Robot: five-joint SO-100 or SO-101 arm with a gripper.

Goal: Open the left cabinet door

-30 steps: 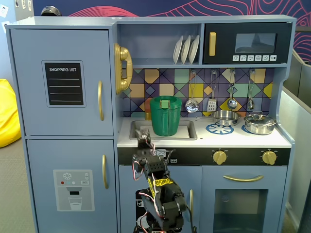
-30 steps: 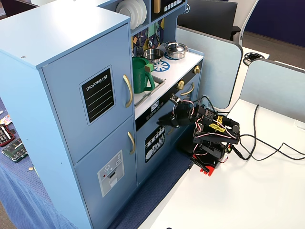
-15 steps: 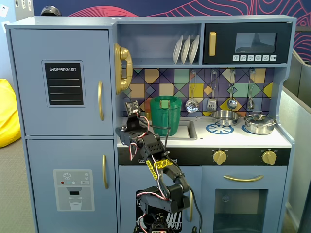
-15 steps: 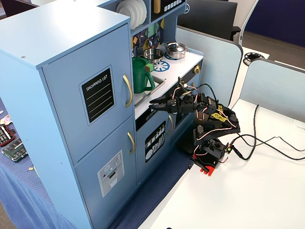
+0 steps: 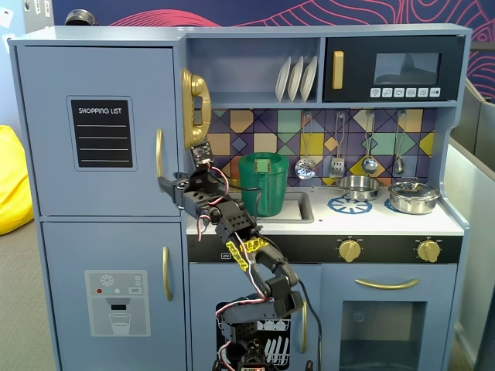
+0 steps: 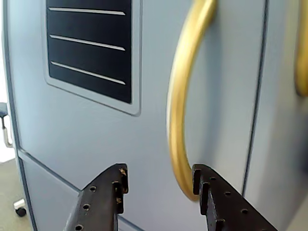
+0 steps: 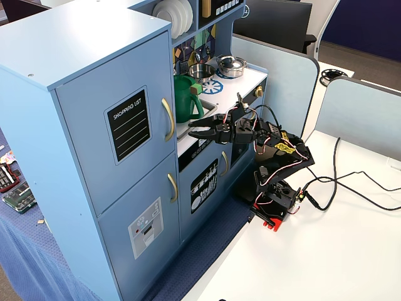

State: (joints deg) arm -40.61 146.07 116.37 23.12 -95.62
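- now i see my gripper (image 6: 159,185) slightly open, holding nothing, right fingertip (image 6: 199,180) at the lower handle (image 6: 180,110) in the wrist view.
- door (image 5: 97,127) sits flush, top left in a fixed view.

The left door (image 5: 97,127) carries a black chalkboard panel (image 5: 101,133) headed "SHOPPING LIST" in white capitals — the words sit at twelve o'clock on the panel, above four blank ruled lines. In another fixed view the same heading reads slanted on the panel (image 7: 128,123). In the wrist view only the ruled lines (image 6: 89,41) show, no letters. The microwave (image 5: 393,69) has a row of small white button signs at six o'clock, too small to read. The dispenser panel (image 5: 117,303) bears small icons — none legible.
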